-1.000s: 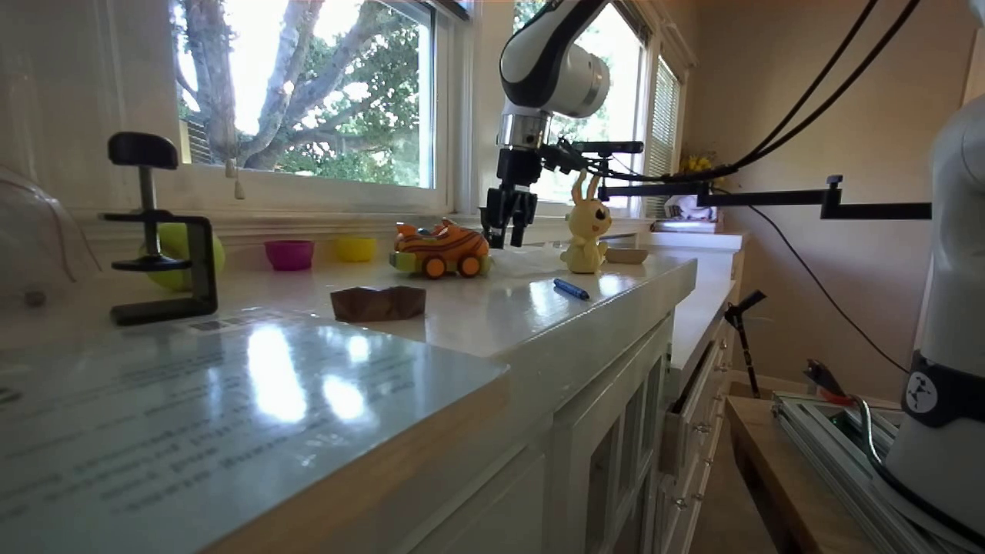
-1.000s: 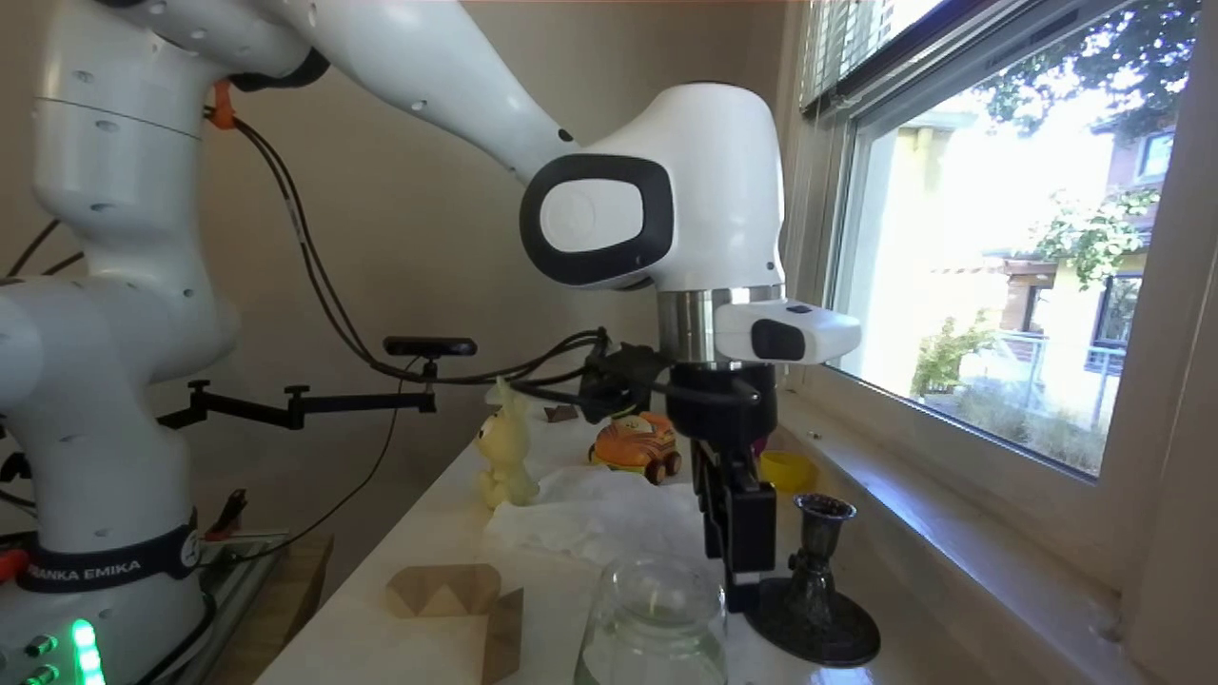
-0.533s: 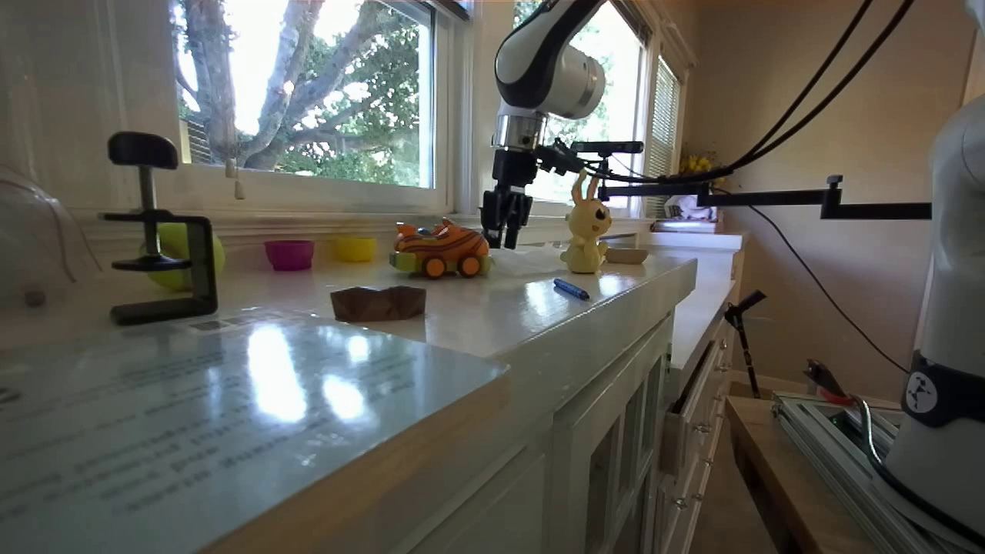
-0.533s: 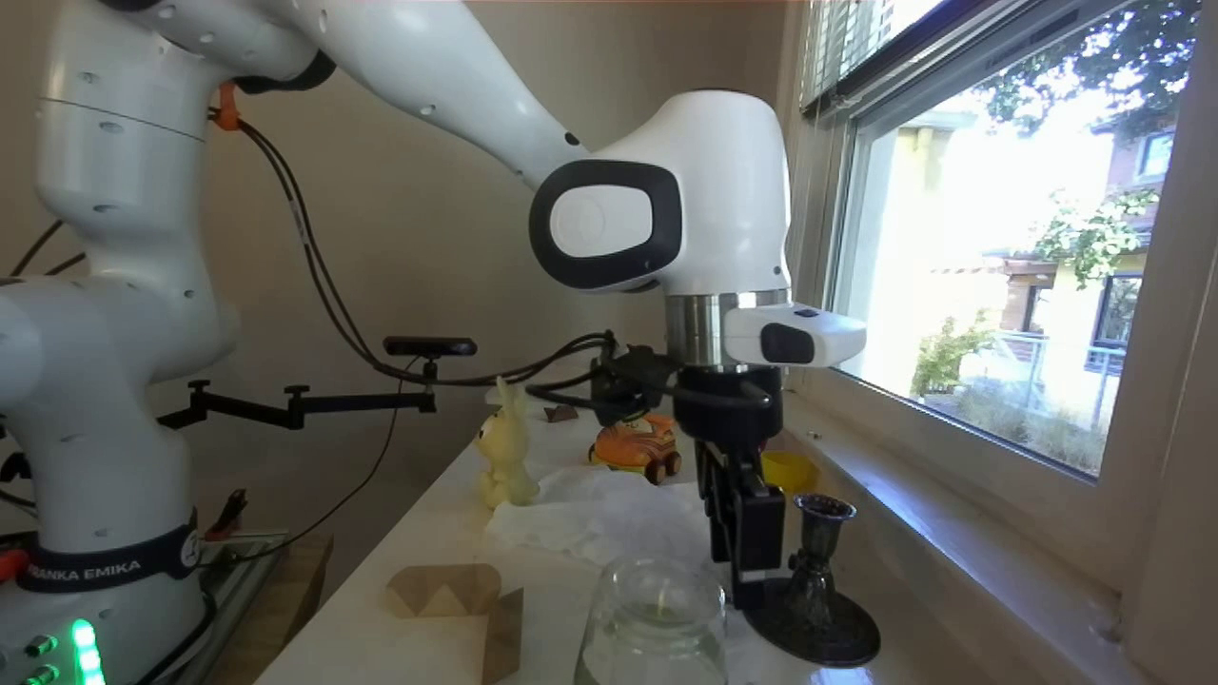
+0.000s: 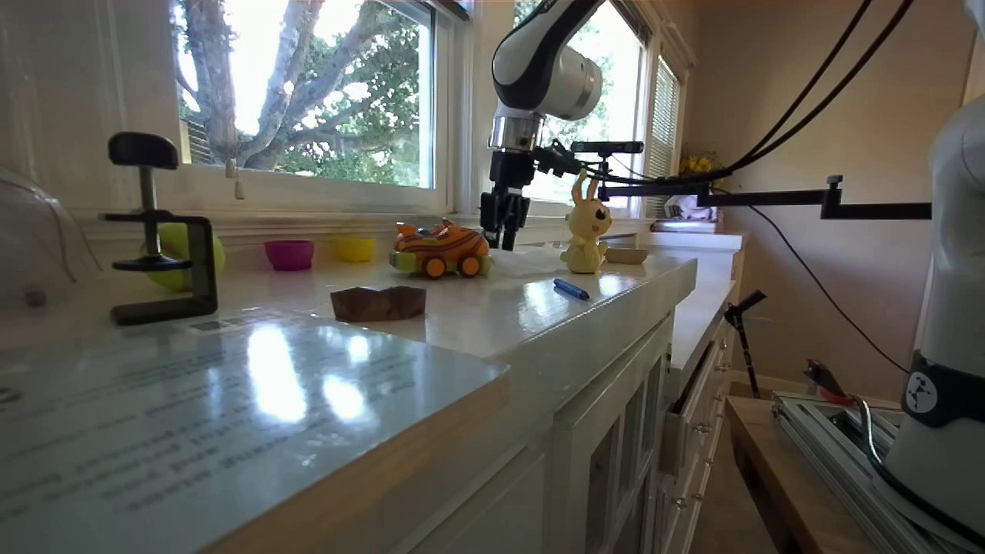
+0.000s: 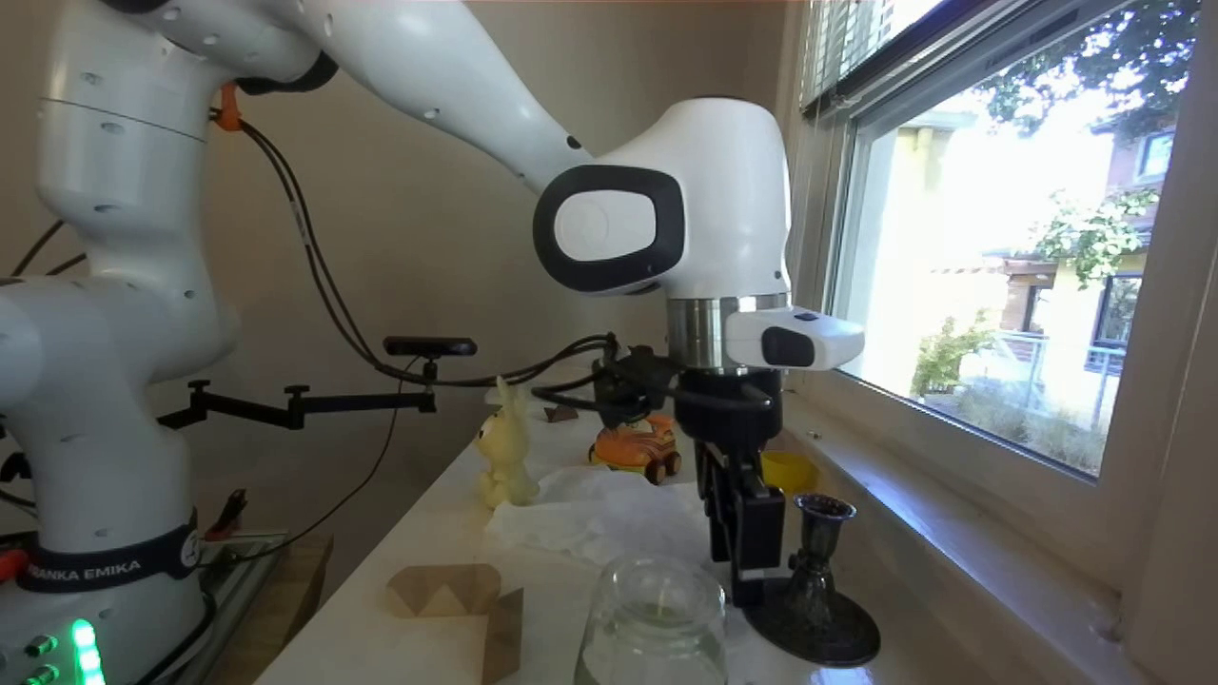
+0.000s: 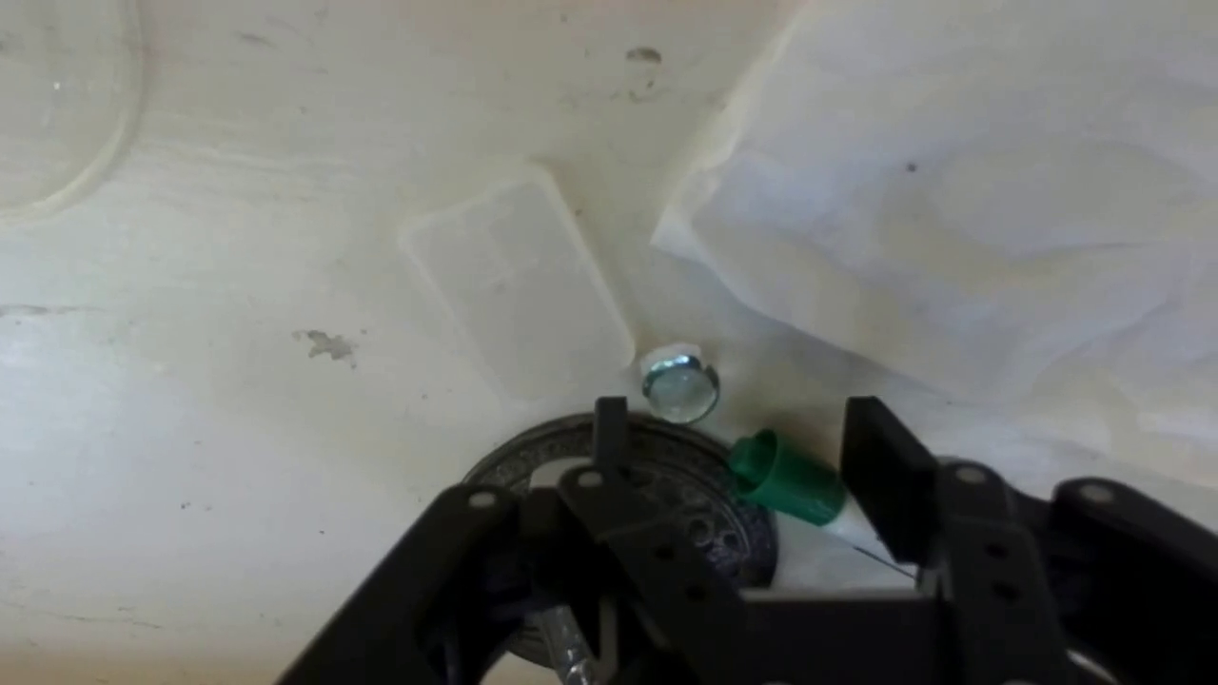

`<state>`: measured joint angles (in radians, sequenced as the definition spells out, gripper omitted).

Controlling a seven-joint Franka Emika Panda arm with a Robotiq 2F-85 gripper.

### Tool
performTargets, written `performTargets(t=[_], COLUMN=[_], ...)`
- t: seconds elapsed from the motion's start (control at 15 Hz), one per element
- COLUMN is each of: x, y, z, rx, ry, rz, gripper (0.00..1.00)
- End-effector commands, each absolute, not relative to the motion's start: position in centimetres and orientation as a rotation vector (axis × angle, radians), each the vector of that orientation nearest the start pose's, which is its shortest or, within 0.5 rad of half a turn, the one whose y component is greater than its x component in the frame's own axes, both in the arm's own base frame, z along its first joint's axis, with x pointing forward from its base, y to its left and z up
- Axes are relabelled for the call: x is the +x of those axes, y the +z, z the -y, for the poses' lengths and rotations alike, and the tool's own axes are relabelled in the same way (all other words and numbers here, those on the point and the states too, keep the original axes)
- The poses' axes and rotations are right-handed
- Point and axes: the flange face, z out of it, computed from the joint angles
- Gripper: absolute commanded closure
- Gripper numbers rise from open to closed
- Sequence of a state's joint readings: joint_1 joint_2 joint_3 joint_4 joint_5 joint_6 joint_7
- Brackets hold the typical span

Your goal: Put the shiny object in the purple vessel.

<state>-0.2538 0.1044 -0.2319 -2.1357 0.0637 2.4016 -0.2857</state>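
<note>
Currently the claw (image 7: pixel 738 428) hangs released, its jaws spread apart. A small shiny piece (image 7: pixel 680 388) lies on the surface (image 7: pixel 238 457) just beside the dark candlestick (image 6: pixel 815 609), while the purple vessel (image 5: pixel 289 255) stands near the yellow bowl (image 5: pixel 355 249).

Glossy white, the robot arm (image 6: pixel 457 76) bore a thick black ring (image 6: pixel 670 228) framing a rounded white cap (image 6: pixel 605 226), and a silver collar (image 6: pixel 697 333) above its black gripper (image 7: pixel 737 421), dotted with round gray screws (image 7: pixel 589 479). Black cables (image 6: pixel 307 238) ran through an orange tie (image 6: pixel 228 107). At left in an exterior view, a dark band (image 6: pixel 105 568) lettered "FRANKA EMIKA" wrapped the base (image 6: pixel 143 618), near glowing green lights (image 6: pixel 86 639).
</note>
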Motion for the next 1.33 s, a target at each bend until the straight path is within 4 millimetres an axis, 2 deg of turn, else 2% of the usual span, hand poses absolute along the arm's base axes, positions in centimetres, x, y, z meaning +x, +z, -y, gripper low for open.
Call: performTargets(t=[0.0, 0.33, 0.53, 0.73, 0.87, 0.93, 1.2, 1.27], x=[51.2, 50.9, 50.6, 50.4, 50.3, 50.2, 50.0, 50.0], y=[37.6, 37.1, 37.1, 37.0, 37.0, 37.0, 37.1, 37.2], z=[26.7, 27.1, 27.5, 27.6, 27.8, 27.8, 27.5, 27.6], rx=[-3.146, -3.150, -3.150, -3.151, -3.153, -3.152, -3.157, -3.159], ry=[-0.248, -0.218, -0.209, -0.202, -0.197, -0.192, -0.186, -0.187], rz=[-0.369, -0.382, -0.395, -0.403, -0.406, -0.407, -0.400, -0.401], gripper=[0.38, 0.35, 0.47, 0.55, 0.56, 0.54, 0.61, 0.72])
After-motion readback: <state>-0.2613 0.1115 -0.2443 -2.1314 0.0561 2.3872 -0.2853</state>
